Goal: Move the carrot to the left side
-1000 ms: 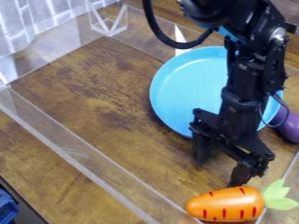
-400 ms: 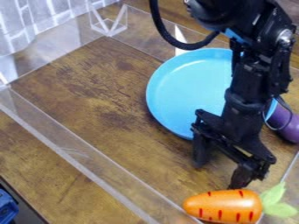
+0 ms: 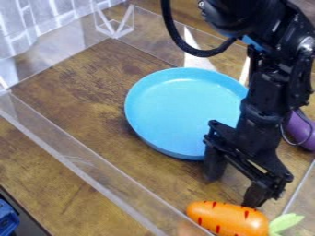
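The carrot point(image 3: 227, 220) is orange with dark stripes and lies on its side at the bottom edge of the view, its green top point(image 3: 286, 224) pointing right. My gripper point(image 3: 237, 181) points straight down just above and behind the carrot, by the near right rim of the blue plate point(image 3: 172, 106). Its black fingers point(image 3: 213, 164) stand wide open with nothing between them. The carrot lies against the tip of the near right finger.
A purple toy eggplant point(image 3: 303, 130) lies at the right edge, partly hidden behind the arm. Clear plastic walls point(image 3: 62, 138) border the wooden tabletop on the left and near sides. A clear container point(image 3: 114, 17) stands at the back.
The blue plate has slid left across the table. The carrot sits slightly lower and further left in view. The gripper has hardly moved and stays open.
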`<state>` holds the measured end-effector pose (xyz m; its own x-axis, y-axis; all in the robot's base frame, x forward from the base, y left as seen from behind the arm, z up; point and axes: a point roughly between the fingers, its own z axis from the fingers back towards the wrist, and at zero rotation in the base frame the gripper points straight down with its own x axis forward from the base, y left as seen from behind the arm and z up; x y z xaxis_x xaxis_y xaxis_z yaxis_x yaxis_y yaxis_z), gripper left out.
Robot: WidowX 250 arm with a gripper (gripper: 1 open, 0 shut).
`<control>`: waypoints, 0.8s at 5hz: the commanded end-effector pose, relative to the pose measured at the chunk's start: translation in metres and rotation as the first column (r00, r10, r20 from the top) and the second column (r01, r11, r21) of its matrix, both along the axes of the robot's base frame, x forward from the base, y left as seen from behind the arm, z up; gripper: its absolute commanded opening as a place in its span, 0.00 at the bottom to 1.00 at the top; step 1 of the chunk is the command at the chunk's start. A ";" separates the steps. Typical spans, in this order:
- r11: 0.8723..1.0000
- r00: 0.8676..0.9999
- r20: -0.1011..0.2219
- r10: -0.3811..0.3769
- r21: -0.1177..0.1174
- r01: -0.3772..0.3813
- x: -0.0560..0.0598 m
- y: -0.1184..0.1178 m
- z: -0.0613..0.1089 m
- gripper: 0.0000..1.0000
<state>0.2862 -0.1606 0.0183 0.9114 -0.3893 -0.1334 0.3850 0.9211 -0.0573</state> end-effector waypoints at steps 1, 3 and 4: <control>0.995 0.994 -0.020 -0.103 0.010 0.103 -0.013 -0.008 -0.003 1.00; 0.995 0.995 -0.033 -0.097 0.019 0.098 -0.024 -0.024 -0.002 1.00; 0.994 0.994 -0.043 -0.103 0.022 0.104 -0.028 -0.027 -0.001 1.00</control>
